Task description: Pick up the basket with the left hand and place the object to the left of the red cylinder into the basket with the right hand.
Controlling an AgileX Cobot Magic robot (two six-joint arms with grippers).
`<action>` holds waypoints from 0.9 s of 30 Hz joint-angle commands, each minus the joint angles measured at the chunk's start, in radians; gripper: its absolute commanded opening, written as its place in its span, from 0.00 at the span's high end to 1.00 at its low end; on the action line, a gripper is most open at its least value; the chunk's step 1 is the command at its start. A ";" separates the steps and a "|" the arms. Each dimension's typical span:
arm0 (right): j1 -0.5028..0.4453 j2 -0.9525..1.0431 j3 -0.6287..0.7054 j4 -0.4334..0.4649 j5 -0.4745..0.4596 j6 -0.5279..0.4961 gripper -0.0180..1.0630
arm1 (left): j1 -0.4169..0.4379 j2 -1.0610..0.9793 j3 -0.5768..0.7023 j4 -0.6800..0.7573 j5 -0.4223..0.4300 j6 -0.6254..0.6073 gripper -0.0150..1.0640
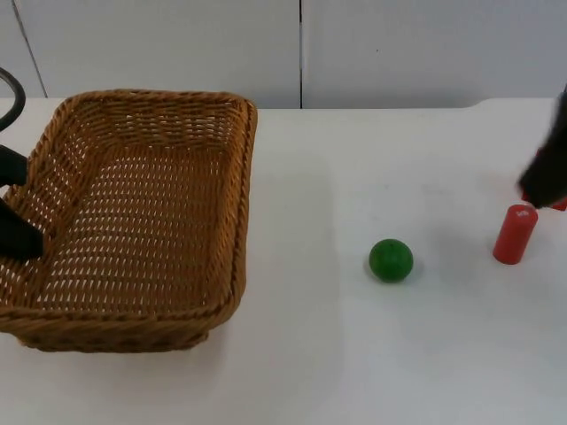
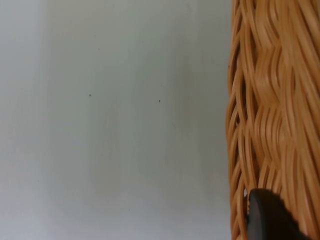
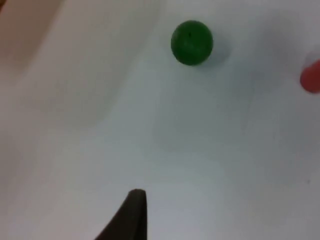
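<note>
Wicker fills the near left of the table (image 1: pixel 319 372): the basket (image 1: pixel 133 221) sits there with nothing in it, its woven floor bare. At its left wall is the left hand (image 1: pixel 19 232), one dark finger inside the rim and one outside; from the left wrist a fingertip (image 2: pixel 267 215) lies against the weave, but whether the hand is clenched on the wall I cannot tell. Well apart to the right lies the green ball (image 1: pixel 391 260), the object left of the red cylinder (image 1: pixel 515 234), which stands upright; the ball is untouched. The right hand (image 1: pixel 545 181) hovers just beyond the cylinder at the far right; its state I cannot tell. One step remains: carrying the ball into the basket.
</note>
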 commanded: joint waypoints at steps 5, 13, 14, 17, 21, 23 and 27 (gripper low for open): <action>0.080 0.224 -0.116 -0.169 -0.052 0.134 0.01 | 0.005 -0.015 0.003 -0.031 -0.003 0.003 0.99; 0.080 0.482 -0.194 -0.167 -0.240 0.152 0.01 | 0.005 -0.015 0.003 -0.032 -0.009 0.003 0.99; 0.080 0.482 -0.194 -0.167 -0.240 0.152 0.01 | 0.005 -0.015 0.003 -0.032 -0.009 0.003 0.99; 0.080 0.563 -0.219 -0.166 -0.310 0.160 0.01 | 0.005 -0.015 0.003 -0.032 -0.009 0.003 0.99; 0.080 0.627 -0.221 -0.166 -0.411 0.160 0.03 | 0.005 -0.015 0.003 -0.032 -0.006 0.003 0.99; 0.080 0.641 -0.221 -0.166 -0.436 0.160 0.04 | 0.005 -0.015 0.003 -0.032 -0.006 0.003 0.99; 0.080 0.691 -0.221 -0.163 -0.508 0.160 0.19 | 0.005 -0.015 0.003 -0.032 -0.006 0.003 0.99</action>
